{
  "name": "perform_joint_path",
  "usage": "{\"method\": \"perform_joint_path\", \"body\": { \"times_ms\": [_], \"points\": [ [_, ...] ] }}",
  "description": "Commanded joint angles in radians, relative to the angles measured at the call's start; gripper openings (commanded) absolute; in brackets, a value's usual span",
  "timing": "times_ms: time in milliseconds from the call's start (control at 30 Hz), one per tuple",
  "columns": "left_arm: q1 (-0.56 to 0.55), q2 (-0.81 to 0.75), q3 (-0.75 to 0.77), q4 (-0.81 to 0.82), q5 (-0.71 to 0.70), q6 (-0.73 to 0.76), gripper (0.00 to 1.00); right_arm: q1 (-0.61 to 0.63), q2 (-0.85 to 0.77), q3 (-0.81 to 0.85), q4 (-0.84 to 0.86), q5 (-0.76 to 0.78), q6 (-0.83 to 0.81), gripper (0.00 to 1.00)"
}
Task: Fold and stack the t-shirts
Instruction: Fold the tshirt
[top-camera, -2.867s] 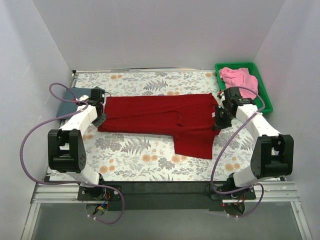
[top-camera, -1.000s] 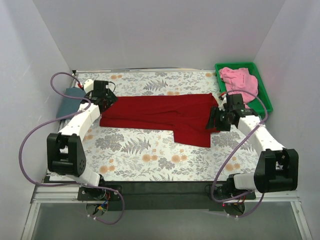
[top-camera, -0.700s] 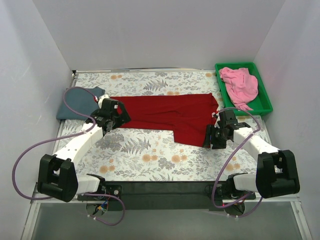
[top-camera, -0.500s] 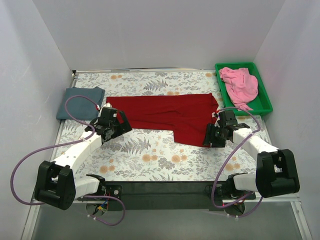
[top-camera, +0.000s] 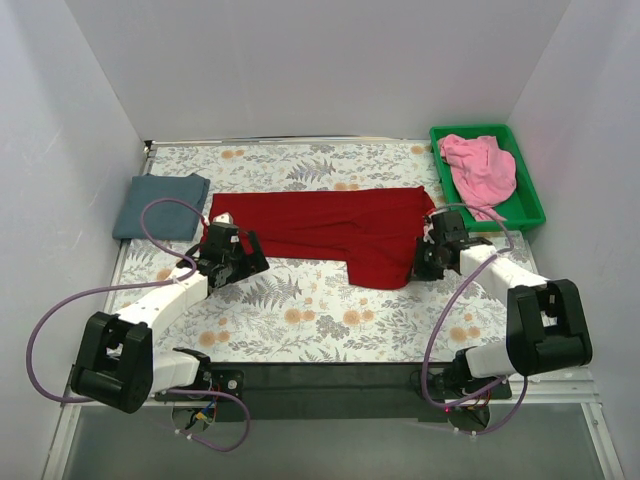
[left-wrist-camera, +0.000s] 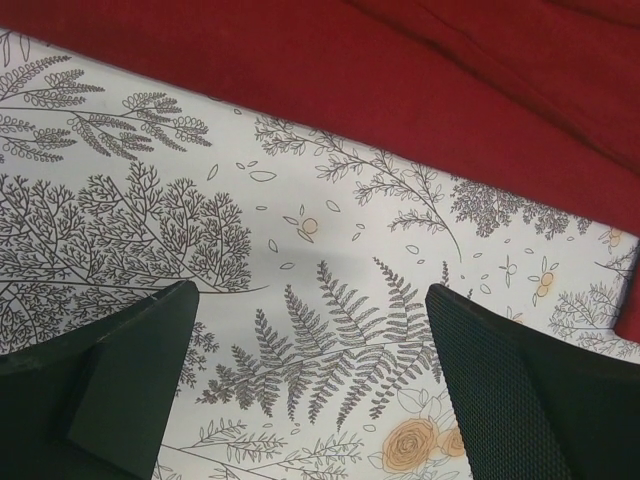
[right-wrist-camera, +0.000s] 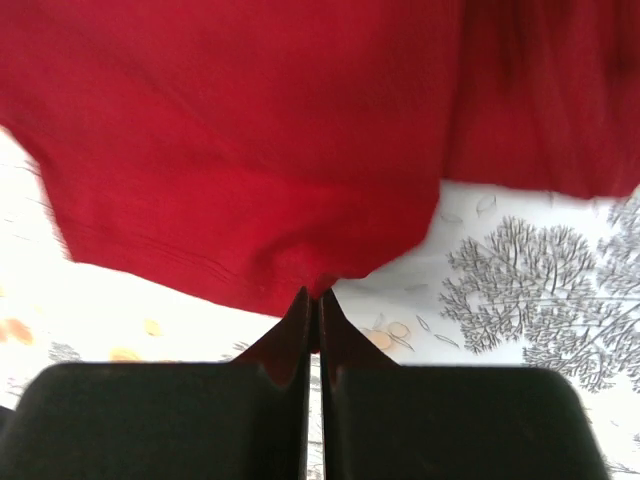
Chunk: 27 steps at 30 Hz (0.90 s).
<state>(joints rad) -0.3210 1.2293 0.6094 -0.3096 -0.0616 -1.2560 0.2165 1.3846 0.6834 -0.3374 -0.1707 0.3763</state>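
A dark red t-shirt (top-camera: 330, 222) lies spread across the middle of the table, with a flap hanging toward the near right. My right gripper (top-camera: 420, 266) is at that flap's near right corner. In the right wrist view it (right-wrist-camera: 312, 296) is shut on the edge of the red cloth (right-wrist-camera: 250, 130). My left gripper (top-camera: 250, 266) hovers open over bare table just near the shirt's left end, and in the left wrist view (left-wrist-camera: 310, 295) nothing lies between its fingers, with the red shirt (left-wrist-camera: 420, 70) beyond. A folded slate blue-grey t-shirt (top-camera: 160, 205) lies at the far left. A pink t-shirt (top-camera: 480, 168) is crumpled in the bin.
A green plastic bin (top-camera: 531, 200) stands at the back right corner. White walls close in the table on three sides. The floral tablecloth (top-camera: 300, 320) covers the whole table. Purple cables loop beside both arms.
The left arm moved a short way from the red shirt's left end to its near left edge. The right gripper dropped to the flap's corner and shut on it.
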Motion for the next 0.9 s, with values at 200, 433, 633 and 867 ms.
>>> {"method": "perform_joint_path", "body": {
  "times_ms": [200, 433, 633, 867],
  "points": [
    [-0.004, 0.024, 0.007, 0.052, -0.006, 0.021, 0.89, 0.004, 0.210, 0.467, 0.015, 0.020, -0.017, 0.01],
    [-0.004, 0.033, 0.007, 0.053, -0.012, 0.023, 0.88, -0.025, 0.433, 0.729, 0.020, 0.063, -0.024, 0.01],
    [-0.004, 0.045, 0.009, 0.053, -0.006, 0.023, 0.88, -0.040, 0.553, 0.863, 0.031, 0.060, -0.011, 0.01],
    [-0.004, 0.047, 0.009, 0.053, -0.004, 0.021, 0.87, -0.068, 0.605, 0.917, 0.066, 0.066, 0.006, 0.01]
  ]
}}
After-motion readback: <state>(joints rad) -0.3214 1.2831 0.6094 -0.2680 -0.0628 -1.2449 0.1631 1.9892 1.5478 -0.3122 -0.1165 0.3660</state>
